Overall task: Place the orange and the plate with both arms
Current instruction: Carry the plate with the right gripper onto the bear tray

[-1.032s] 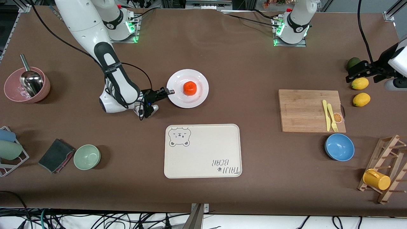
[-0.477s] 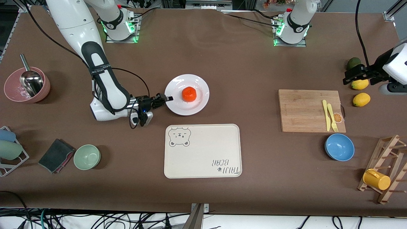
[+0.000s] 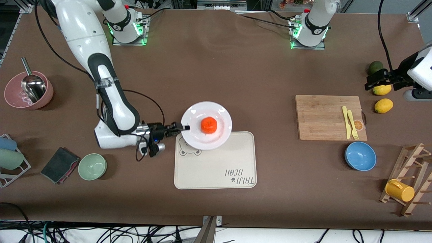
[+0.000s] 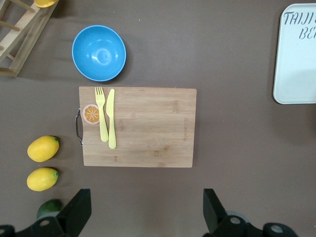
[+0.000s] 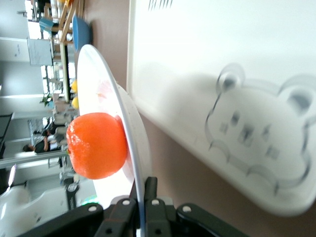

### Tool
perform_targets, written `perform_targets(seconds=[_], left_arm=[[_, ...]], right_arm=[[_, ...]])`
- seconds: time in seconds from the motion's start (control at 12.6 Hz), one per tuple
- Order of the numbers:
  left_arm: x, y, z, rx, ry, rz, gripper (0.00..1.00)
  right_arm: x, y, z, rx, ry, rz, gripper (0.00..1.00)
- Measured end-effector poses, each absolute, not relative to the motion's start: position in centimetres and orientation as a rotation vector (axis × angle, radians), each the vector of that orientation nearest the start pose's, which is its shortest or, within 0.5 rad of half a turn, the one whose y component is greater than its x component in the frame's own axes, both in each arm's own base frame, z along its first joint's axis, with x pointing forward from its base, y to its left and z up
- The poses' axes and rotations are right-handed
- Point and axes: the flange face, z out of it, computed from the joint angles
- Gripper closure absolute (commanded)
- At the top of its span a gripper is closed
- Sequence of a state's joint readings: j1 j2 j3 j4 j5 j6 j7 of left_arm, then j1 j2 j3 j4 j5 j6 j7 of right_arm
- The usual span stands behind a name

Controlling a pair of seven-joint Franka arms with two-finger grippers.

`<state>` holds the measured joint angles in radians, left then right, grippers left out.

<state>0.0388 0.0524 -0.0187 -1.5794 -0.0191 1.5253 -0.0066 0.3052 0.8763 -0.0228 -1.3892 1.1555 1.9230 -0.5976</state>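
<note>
My right hand (image 3: 184,127), clamped on the rim of the plate (image 3: 194,116), has swung it with the orange (image 3: 209,125) aboard out over the bear tray's (image 3: 216,168) corner, so set-down looks close, while the left hand (image 3: 383,79) waits spread above the lemons (image 3: 382,89).

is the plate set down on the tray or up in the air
In the air: the right pincer grips the plate by its rim, and the right wrist view shows a gap between it and the tray. The orange rides on it.
</note>
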Motion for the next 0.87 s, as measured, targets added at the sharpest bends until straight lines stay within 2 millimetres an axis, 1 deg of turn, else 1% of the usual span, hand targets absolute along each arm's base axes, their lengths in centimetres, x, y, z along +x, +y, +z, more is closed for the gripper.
perform_targets(seconds=[0.08, 0.16, 0.24, 0.4, 0.48, 0.64, 0.71, 0.79, 0.87], left_arm=[[56.4, 0.9, 58.7, -3.158, -0.042, 0.169, 0.0], [56.4, 0.9, 58.7, -3.158, -0.042, 0.17, 0.0], [56.4, 0.9, 58.6, -3.158, -0.042, 0.17, 0.0], [56.4, 1.0, 58.6, -3.158, -0.042, 0.168, 0.0], [56.4, 1.0, 58.6, -3.158, -0.042, 0.167, 0.0], [56.5, 0.9, 58.6, -3.158, -0.04, 0.167, 0.0], [56.5, 0.9, 58.5, -3.158, -0.04, 0.166, 0.0], [56.6, 0.9, 58.4, -3.158, -0.04, 0.165, 0.0], [56.8, 0.9, 58.4, -3.158, -0.041, 0.155, 0.0]], right_arm=[[68.9, 27.1, 18.3, -2.137, -0.229, 0.102, 1.0], [70.3, 28.1, 17.8, -2.15, -0.178, 0.051, 1.0], [71.1, 29.4, 17.3, -2.156, -0.118, 0.022, 1.0], [71.1, 31.3, 15.9, -2.174, -0.037, 0.014, 1.0], [70.8, 31.7, 15.0, -2.181, -0.012, 0.03, 1.0], [70.5, 31.6, 13.6, -2.188, 0.012, 0.051, 1.0], [70.5, 31.4, 13.2, -2.19, 0.017, 0.055, 1.0], [70.5, 31.3, 13.0, -2.19, 0.02, 0.057, 0.65], [70.5, 31.2, 12.9, -2.19, 0.022, 0.058, 0.01]])
